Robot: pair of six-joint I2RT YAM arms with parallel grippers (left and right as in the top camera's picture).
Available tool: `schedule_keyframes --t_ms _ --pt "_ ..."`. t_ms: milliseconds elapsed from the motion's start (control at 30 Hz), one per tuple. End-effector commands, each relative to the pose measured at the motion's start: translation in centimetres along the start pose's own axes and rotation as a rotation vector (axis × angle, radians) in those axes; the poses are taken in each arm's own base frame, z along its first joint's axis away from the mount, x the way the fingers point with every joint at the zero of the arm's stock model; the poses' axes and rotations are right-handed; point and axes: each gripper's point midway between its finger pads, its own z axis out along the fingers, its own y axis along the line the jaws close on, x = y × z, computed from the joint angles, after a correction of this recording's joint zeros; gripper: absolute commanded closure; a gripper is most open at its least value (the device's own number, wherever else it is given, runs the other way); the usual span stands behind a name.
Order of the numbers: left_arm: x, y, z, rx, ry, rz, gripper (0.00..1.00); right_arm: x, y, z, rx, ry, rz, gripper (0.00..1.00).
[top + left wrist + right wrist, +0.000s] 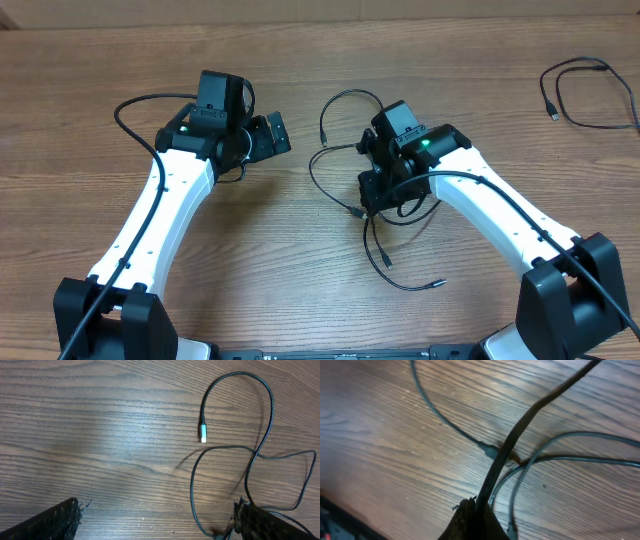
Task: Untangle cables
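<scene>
One cable (520, 427) sits pinched in my right gripper (472, 512), other loops (570, 437) crossing it; left gripper (158, 520) gapes; spare cable (590, 95) lies apart.

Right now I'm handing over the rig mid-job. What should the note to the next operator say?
Left gripper: jaws open, empty, over bare table beside the tangle.
Right gripper: jaws shut on the held cable, one strand of that tangle.
Done: a separate cable lies apart at the far right.
Left: the centre cords cross each other. Probably draw the held one clear next.
</scene>
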Motion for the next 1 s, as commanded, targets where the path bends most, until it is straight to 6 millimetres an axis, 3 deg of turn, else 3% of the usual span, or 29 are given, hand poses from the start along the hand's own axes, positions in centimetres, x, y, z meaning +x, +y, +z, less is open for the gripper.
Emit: schedule_keyframes --t_ms 0,67,167,400,500,600,667,800,967 --pt "-0.6 -0.1 -0.9 0.009 -0.027 0.010 0.00 0.2 2.6 -0.1 -0.152 0.017 -0.001 0.96" --pt "-0.5 -0.1 -0.9 0.008 -0.026 0.010 0.00 0.0 3.7 -0.6 -0.225 0.020 0.000 0.96" --pt "-0.5 -0.2 -0.9 0.009 -0.025 0.011 0.00 -0.8 6.5 -3.2 -0.372 0.011 -0.006 0.96" --pt "-0.5 -0.2 -0.9 0.008 -0.025 0.024 0.01 -6.0 10.9 -13.9 -0.424 -0.196 -0.121 0.96" --pt "-0.5 -0.2 -0.9 0.008 -0.025 0.027 0.00 -8.1 12.4 -19.5 -0.391 -0.352 -0.177 0.96" --pt "-0.5 -0.2 -0.9 0.009 -0.026 0.026 0.00 -9.4 13.4 -23.4 -0.384 -0.466 -0.175 0.96" --pt "-0.5 -0.2 -0.9 0.008 -0.025 0.026 0.00 -10.5 14.6 -27.4 -0.397 -0.589 -0.177 0.96" --pt "-0.4 -0.3 -0.9 0.014 -0.020 0.026 0.00 -11.6 15.5 -32.2 -0.408 -0.740 -0.149 0.96" --pt "-0.3 -0.2 -0.9 0.012 -0.017 0.026 0.00 -12.5 15.2 -38.3 -0.412 -0.936 -0.149 0.96"
